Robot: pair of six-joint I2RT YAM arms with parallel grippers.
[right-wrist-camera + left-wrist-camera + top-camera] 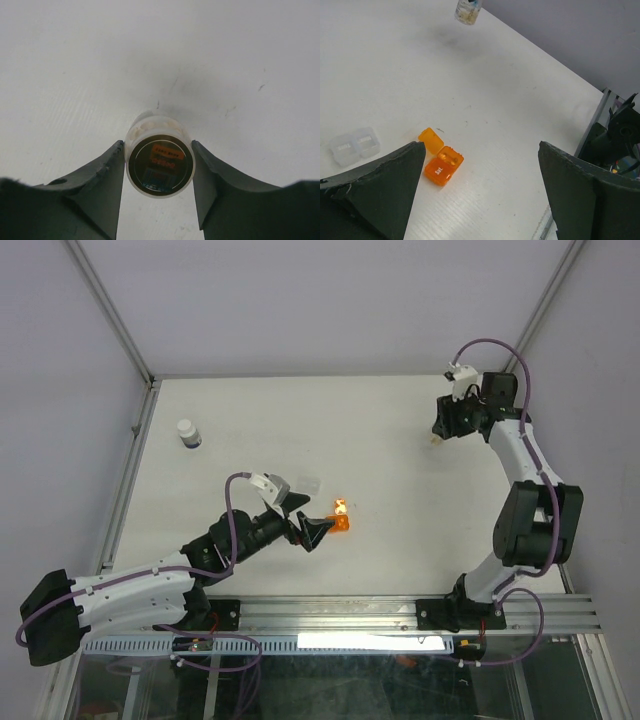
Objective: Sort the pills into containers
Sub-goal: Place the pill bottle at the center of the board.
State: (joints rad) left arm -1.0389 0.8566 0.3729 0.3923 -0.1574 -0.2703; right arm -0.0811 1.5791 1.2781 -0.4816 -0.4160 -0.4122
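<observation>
A stubby translucent orange container [341, 521], marked "Sat", lies on the table with its lid flipped open; in the left wrist view [442, 164] no pills show in its open compartment. My left gripper [312, 523] is open and empty just left of it, its jaws wide apart in the left wrist view [481, 150]. My right gripper [158, 150] is shut on a clear plastic vial [159, 162] with pale contents, held above the far right of the table [434, 441]. The white bottle with a dark band [188, 433] stands at the far left.
A clear two-cell pill box [355, 146] lies left of the orange one, faint in the top view [311, 483]. The held vial also shows at the top of the left wrist view [468, 11]. Metal frame rails [130, 465] border the table's left side.
</observation>
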